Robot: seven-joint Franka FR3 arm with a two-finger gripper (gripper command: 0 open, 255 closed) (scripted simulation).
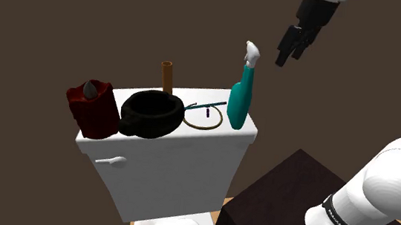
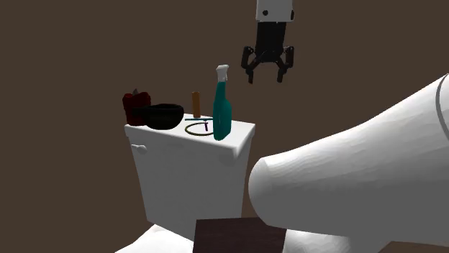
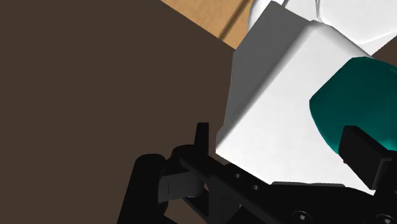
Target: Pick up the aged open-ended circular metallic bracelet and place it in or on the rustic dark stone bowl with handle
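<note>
A thin tan ring, the bracelet [image 1: 204, 119] [image 2: 196, 129], lies flat on the white toilet tank lid [image 1: 167, 139]. It sits between the black bowl [image 1: 149, 113] [image 2: 165, 115] and a teal spray bottle [image 1: 239, 98] [image 2: 221, 108]. My black gripper [image 1: 289, 50] [image 2: 267, 72] hangs in the air well above the lid, beyond the bottle's side of the tank. Its fingers stand apart with nothing between them. In the wrist view the gripper [image 3: 280, 153] looks down past the tank's corner [image 3: 273, 108] and the teal bottle [image 3: 362, 102].
A dark red object [image 1: 93, 108] stands at the lid's end beside the bowl. A brown upright cylinder [image 1: 168, 77] rises behind the bowl. A thin teal stick [image 1: 206, 103] and a small purple piece [image 1: 208, 113] lie by the bracelet. My dark stand [image 1: 280, 204] is at the lower right.
</note>
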